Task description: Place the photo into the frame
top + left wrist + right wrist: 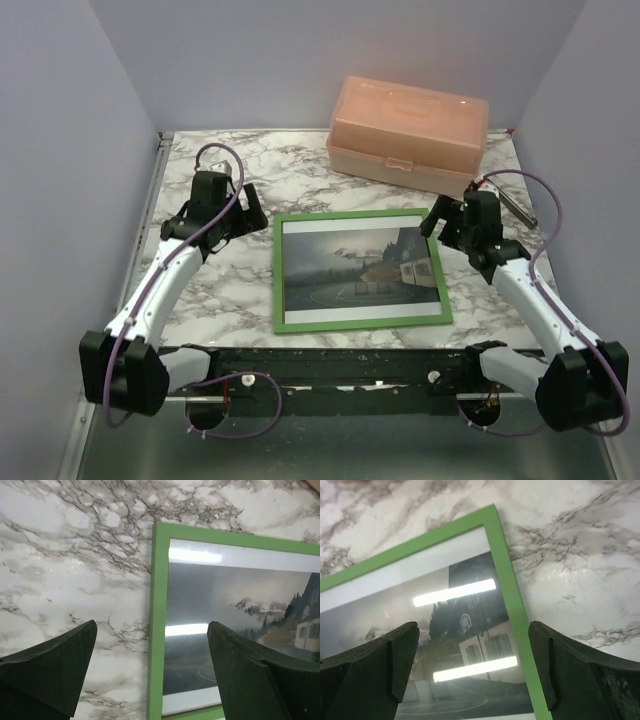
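Photo: lies picture side up inside the frame's opening. Its white border meets the green rails only on the far and near sides, with grey mist, dark trees and a building showing.
Frame: flat on the marbled worktop with its green face up, between my two arms. All four rails are visible from above.
My left claw: fingers wide apart and gripping nothing. It hovers over the frame's left rail, which runs up between the two fingers in the wrist view.
My right claw: fingers spread just as wide, also gripping nothing. It hangs above the frame's far right corner.
Contact: neither claw touches the frame; both only hang over it.
Cut off, left wrist view: the photo's right part runs out of the picture, and my right-hand finger covers a stretch of its near edge.
Cut off, right wrist view: only the frame's far right corner shows. The left-hand finger blocks the lower photo.
Glare: bright strips of light lie across the photo. I cannot tell whether they come from a glass pane or from glossy paper.
Seating: I cannot make out how deep the photo sits in the frame, or anything beneath it.
Peach box: stands beyond the frame's far edge, well apart from it, with its lid shut.
Dark rod: lies right of the frame behind my right arm, partly covered and too small to identify.
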Robot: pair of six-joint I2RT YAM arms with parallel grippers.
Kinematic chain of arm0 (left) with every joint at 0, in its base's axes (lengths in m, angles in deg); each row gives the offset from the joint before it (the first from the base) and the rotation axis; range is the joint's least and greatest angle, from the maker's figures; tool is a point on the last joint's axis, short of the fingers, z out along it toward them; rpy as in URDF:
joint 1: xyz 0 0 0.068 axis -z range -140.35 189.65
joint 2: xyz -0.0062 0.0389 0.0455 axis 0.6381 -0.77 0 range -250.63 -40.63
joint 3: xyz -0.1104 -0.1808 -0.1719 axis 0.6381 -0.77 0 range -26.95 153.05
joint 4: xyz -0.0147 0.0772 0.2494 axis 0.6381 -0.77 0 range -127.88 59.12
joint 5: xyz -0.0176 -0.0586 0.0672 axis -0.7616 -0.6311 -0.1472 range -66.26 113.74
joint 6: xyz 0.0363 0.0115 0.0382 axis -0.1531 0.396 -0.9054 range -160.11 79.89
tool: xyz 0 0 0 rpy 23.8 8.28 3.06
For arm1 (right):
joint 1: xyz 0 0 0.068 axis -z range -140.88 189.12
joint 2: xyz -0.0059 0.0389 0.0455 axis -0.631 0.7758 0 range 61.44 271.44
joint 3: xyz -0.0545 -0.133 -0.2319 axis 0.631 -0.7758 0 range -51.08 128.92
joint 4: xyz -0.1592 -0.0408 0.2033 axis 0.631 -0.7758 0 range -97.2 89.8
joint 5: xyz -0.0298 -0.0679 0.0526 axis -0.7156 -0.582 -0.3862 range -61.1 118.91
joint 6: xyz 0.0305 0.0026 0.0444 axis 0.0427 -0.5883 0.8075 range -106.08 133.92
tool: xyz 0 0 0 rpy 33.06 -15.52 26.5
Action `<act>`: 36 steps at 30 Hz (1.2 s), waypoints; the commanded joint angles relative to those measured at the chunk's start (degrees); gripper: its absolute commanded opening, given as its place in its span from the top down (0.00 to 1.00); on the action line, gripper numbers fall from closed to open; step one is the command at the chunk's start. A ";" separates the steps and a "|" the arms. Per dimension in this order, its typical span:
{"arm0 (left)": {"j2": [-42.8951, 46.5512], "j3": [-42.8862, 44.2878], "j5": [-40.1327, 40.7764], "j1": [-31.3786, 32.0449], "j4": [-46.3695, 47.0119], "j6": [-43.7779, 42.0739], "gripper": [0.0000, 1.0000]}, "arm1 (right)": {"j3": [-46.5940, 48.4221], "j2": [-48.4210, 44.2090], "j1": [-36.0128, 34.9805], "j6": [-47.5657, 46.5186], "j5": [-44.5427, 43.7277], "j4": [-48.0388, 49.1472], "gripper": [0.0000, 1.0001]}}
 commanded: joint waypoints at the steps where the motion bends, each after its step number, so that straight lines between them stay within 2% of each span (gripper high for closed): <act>1: 11.17 -10.31 7.01 -0.28 13.16 -6.02 0.07 | -9.78 -9.49 -0.22 -2.27 -9.26 15.98 0.00; 5: 21.61 -20.99 12.87 -0.21 25.38 -10.96 0.06 | -21.82 -18.14 -0.23 -6.42 -15.27 29.67 0.00; 7: 26.37 -27.55 14.99 -0.21 35.17 -14.52 0.03 | -28.90 -21.95 -0.24 -9.17 -18.68 36.81 0.00; 9: 30.49 -34.83 15.45 -0.12 44.56 -19.17 0.01 | -37.03 -24.66 -0.24 -12.50 -20.66 46.43 0.05; 12: 33.89 -44.38 17.48 -0.12 54.45 -21.52 0.02 | -48.74 -26.48 -0.19 -16.20 -21.60 65.38 0.09; 14: 34.20 -47.75 20.04 -0.12 57.67 -21.45 0.03 | -50.43 -26.99 -0.24 -16.66 -21.09 68.93 0.12; 16: 32.62 -50.15 24.35 -0.12 61.13 -20.27 0.03 | -52.78 -24.67 -0.23 -17.41 -20.61 76.61 0.08; 18: 29.51 -52.87 26.98 -0.06 66.99 -21.04 0.03 | -52.71 -20.10 -0.23 -17.32 -21.58 81.74 0.09; 20: 25.42 -55.64 28.35 -0.12 77.92 -24.32 0.02 | -50.23 -14.84 -0.23 -17.47 -20.59 82.12 0.08; 22: 22.26 -55.99 27.08 -0.28 83.70 -26.51 0.01 | -48.29 -9.74 -0.21 -17.13 -19.08 84.16 0.07; 27: 7.47 -55.89 27.10 -0.88 105.50 -31.97 0.02 | -43.96 5.01 -0.19 -16.62 -20.51 94.35 0.08; 28: 3.67 -55.50 26.88 -1.59 108.56 -30.94 0.02 | -42.17 7.92 -0.13 -17.36 -20.27 95.25 0.07; 29: -1.48 -55.17 26.08 -2.19 115.45 -33.13 0.02 | -39.87 9.40 -0.15 -17.50 -20.44 92.43 0.05; 31: -5.03 -55.21 24.89 -1.92 118.62 -34.43 0.01 | -35.61 10.73 -0.10 -16.83 -19.45 84.86 0.02; 33: -2.13 -53.46 24.33 -2.16 109.62 -31.67 0.01 | -33.87 12.98 0.04 -17.30 -19.34 84.69 0.01; 36: -2.44 -51.59 24.75 -3.09 107.18 -30.93 0.01 | -33.95 14.98 0.02 -21.28 -13.81 88.85 0.00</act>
